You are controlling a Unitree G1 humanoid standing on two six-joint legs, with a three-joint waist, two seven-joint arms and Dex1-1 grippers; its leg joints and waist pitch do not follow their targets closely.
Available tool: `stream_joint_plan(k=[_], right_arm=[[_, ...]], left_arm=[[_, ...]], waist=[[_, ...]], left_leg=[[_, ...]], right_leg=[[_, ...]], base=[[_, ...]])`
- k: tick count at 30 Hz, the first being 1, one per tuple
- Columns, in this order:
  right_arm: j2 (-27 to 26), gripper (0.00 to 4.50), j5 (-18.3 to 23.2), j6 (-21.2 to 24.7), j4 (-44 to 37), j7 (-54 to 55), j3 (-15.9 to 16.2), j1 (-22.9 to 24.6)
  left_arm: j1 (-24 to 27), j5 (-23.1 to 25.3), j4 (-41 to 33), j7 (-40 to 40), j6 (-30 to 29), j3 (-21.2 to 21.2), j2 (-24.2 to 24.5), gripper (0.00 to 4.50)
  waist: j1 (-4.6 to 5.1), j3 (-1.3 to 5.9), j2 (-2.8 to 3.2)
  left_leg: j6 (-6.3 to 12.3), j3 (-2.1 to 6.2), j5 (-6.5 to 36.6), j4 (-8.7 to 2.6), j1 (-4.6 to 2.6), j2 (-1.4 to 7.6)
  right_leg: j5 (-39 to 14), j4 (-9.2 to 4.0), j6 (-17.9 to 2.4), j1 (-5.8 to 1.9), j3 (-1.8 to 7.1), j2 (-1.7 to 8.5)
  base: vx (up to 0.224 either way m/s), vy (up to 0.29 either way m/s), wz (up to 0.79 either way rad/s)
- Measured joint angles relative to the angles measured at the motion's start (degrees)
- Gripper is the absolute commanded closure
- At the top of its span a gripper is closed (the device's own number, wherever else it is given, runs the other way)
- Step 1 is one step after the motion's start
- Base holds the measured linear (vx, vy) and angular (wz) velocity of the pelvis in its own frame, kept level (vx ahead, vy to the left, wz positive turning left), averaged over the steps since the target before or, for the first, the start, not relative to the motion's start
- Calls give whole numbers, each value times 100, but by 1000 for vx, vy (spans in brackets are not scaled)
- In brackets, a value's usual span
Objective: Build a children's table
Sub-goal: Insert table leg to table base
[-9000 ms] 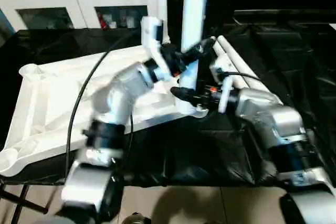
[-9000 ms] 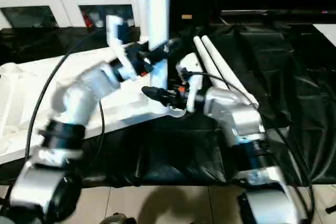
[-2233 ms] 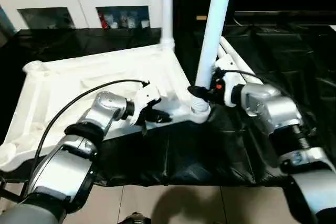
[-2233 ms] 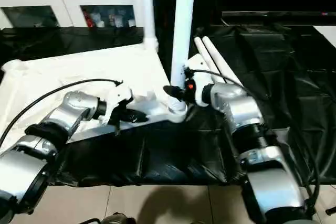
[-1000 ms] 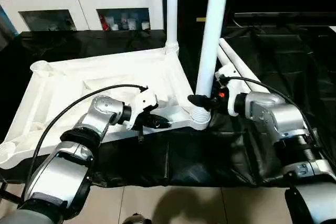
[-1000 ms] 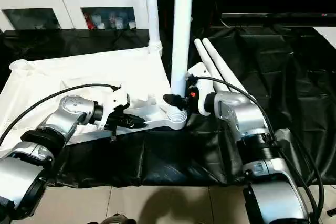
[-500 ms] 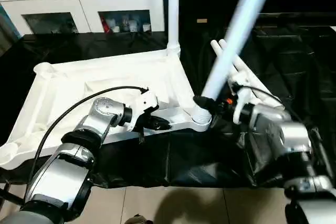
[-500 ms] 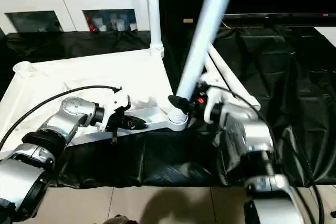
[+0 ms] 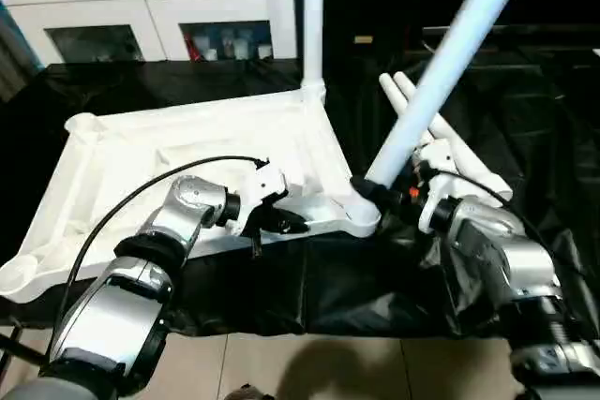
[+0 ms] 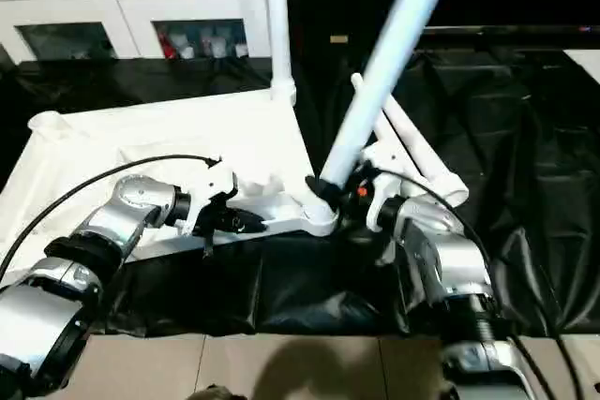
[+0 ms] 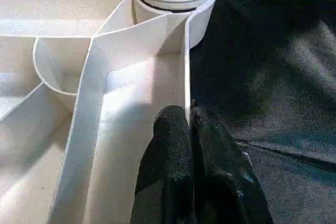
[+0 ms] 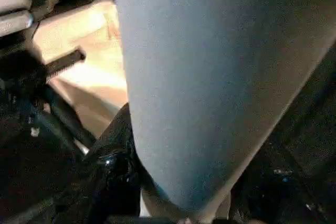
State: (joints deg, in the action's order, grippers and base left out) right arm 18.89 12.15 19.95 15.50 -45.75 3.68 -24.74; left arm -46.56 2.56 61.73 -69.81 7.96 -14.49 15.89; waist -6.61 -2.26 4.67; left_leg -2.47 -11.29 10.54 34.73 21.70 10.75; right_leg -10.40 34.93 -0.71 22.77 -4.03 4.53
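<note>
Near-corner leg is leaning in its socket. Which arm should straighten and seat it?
Right. The right claw is clamped on the tilted leg just above the near corner socket. The left claw is shut on the tabletop's rim, bracing it, away from the leg.

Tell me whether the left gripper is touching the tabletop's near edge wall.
Touching. In the left wrist view, the left gripper is shut with its black fingers pinching the thin edge wall of the tabletop.

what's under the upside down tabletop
Black sheeting spreads beneath the tabletop and past its edges. What the sheeting rests on is covered.
</note>
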Motion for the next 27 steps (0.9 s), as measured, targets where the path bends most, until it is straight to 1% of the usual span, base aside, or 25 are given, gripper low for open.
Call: stream_joint_plan(k=[3,6,9,11,16,18,20,21,24,27], right_arm=[[77,262,-180,84,-124,2,176,-55],[136,262,-221,183,-172,-30,264,-98],[216,262,-269,287,-221,-118,397,-150],[230,262,-286,318,-229,-163,417,-161],[160,262,-298,117,73,-384,418,-285],[120,262,-260,-20,316,-595,423,-398],[137,262,-253,-104,396,-763,468,-437],[156,262,-252,-174,423,-881,496,-435],[235,262,-233,-254,420,-1232,582,-430],[310,262,-151,-257,316,-1553,656,-384]], left_arm=[[7,9,-9,9,1,1,1,450],[37,8,-36,10,9,5,0,450],[93,6,-91,3,11,7,4,450],[107,7,-110,-9,11,7,5,450],[130,5,-139,-108,20,6,57,450],[134,8,-142,-224,97,3,105,450],[143,11,-150,-323,143,-5,140,450],[159,16,-180,-403,187,-16,179,450],[165,34,-204,-626,252,-57,268,450],[165,55,-243,-864,332,-108,329,450]], waist=[[4,1,-5],[6,4,-16],[-2,9,-54],[-3,9,-60],[29,18,-74],[44,13,-94],[50,13,-114],[50,13,-136],[43,20,-169],[24,15,-185]], left_leg=[[0,0,0,-1,-3,-1],[0,-2,0,-9,-14,-3],[0,-4,0,-34,-43,-12],[-1,-4,1,-46,-56,-14],[-2,-5,2,-63,-66,-18],[-2,-5,1,-67,-67,-17],[-2,-6,2,-74,-68,-17],[-2,-7,2,-81,-70,-17],[-3,-7,2,-91,-71,-17],[-3,-8,2,-94,-72,-17]], right_leg=[[-6,-1,9,-4,2,0],[-23,-5,38,-12,5,0],[-34,-6,51,-32,7,6],[-39,-14,55,-47,8,6],[-40,-19,49,-52,7,8],[-40,-19,48,-51,5,8],[-43,-20,44,-50,6,8],[-46,-20,41,-50,6,8],[-51,-20,38,-49,4,7],[-53,-20,37,-49,4,7]], base=[[0,0,0],[0,0,0],[0,0,0],[0,0,0],[0,0,0],[0,0,0],[0,0,0],[0,0,0],[0,0,0],[0,0,0]])
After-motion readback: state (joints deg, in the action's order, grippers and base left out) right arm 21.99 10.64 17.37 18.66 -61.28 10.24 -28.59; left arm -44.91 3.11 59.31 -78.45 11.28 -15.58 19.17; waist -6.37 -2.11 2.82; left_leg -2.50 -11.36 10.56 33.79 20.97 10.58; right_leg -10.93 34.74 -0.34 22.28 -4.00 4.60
